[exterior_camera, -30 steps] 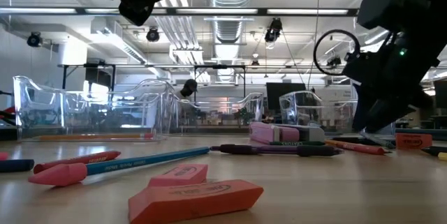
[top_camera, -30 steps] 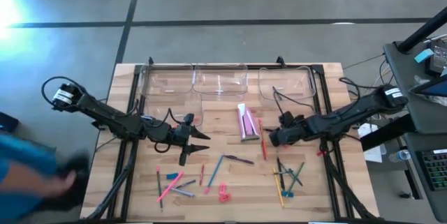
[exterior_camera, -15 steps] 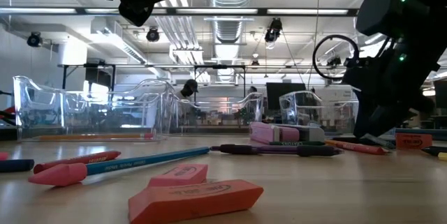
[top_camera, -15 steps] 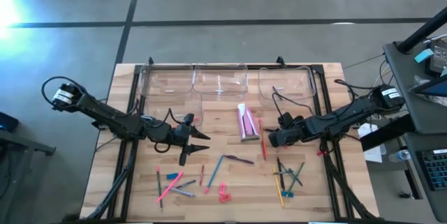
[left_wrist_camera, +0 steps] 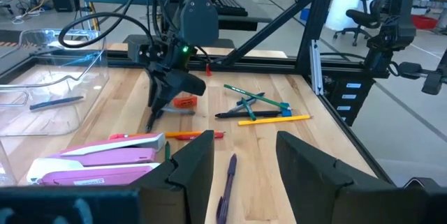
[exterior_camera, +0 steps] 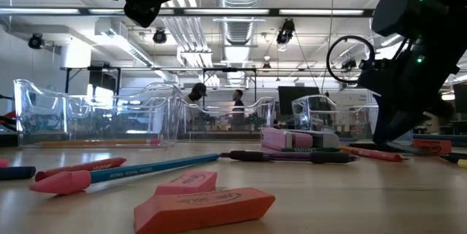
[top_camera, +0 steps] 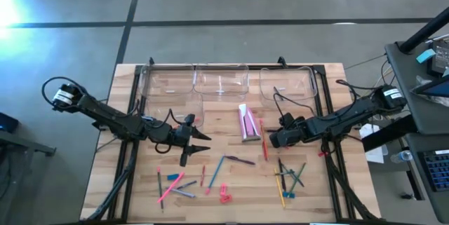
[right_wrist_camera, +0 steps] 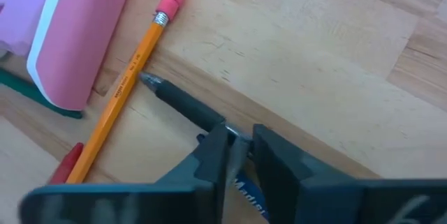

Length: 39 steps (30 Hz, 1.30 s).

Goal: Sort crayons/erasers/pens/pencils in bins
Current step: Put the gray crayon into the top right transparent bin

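Observation:
Three clear bins (top_camera: 221, 81) stand in a row along the far edge. Pens, pencils and crayons lie scattered on the near half of the wooden table (top_camera: 231, 162). Two pink-red erasers (exterior_camera: 204, 205) lie near the front edge. My right gripper (top_camera: 272, 139) is low over the table's middle right, shut on a dark pen (right_wrist_camera: 181, 102). My left gripper (top_camera: 202, 142) hangs open and empty above the middle left. My right gripper pinches the dark pen's upper part (right_wrist_camera: 218, 128) between its two fingers. The fingers slant down from the table's right side. The pen sticks out ahead of them, sloping down, its tip (right_wrist_camera: 144, 79) beside an orange pencil (right_wrist_camera: 136, 60). Whether the tip touches the table, I cannot tell.
A pink stapler (top_camera: 247, 122) lies in the middle, with red sticks (top_camera: 264, 141) beside it. Coloured sticks lie in a cluster at the near left (top_camera: 179, 183) and another at the near right (top_camera: 287, 176). An orange-red eraser (left_wrist_camera: 183, 102) lies close to my right gripper.
Both grippers have kept their places. A person at the table's near left corner has gone out of the high view.

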Each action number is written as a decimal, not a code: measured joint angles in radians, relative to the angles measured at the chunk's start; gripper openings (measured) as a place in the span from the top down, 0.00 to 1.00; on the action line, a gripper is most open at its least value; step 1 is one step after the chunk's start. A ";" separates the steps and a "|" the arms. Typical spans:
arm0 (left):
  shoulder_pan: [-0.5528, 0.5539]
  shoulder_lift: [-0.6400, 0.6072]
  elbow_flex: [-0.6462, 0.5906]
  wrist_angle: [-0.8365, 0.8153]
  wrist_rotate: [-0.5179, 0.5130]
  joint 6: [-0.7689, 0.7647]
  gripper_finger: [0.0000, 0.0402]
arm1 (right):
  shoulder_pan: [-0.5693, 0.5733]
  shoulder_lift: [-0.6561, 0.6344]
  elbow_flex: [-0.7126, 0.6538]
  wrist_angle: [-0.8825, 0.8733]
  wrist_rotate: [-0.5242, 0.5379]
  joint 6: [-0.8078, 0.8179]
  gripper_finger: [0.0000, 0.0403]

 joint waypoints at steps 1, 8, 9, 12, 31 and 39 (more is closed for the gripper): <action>0.000 0.000 0.000 0.000 0.000 0.000 0.65 | 0.000 -0.001 0.000 0.000 0.000 0.000 0.88; 0.000 0.000 0.000 0.000 0.000 0.000 0.65 | 0.000 -0.021 0.023 0.001 -0.008 -0.008 0.96; 0.000 0.000 0.000 0.000 0.000 0.000 0.65 | 0.000 -0.028 0.029 -0.001 -0.008 -0.015 0.96; 0.000 0.000 0.000 0.000 0.000 0.000 0.65 | 0.000 -0.062 0.055 0.001 -0.008 -0.046 0.95; 0.000 0.000 0.000 0.000 0.000 0.000 0.65 | -0.436 -0.348 0.182 0.017 0.306 -0.597 0.95; 0.000 0.000 0.000 0.000 0.000 0.000 0.65 | -0.764 -0.301 0.177 0.023 0.071 -0.728 0.94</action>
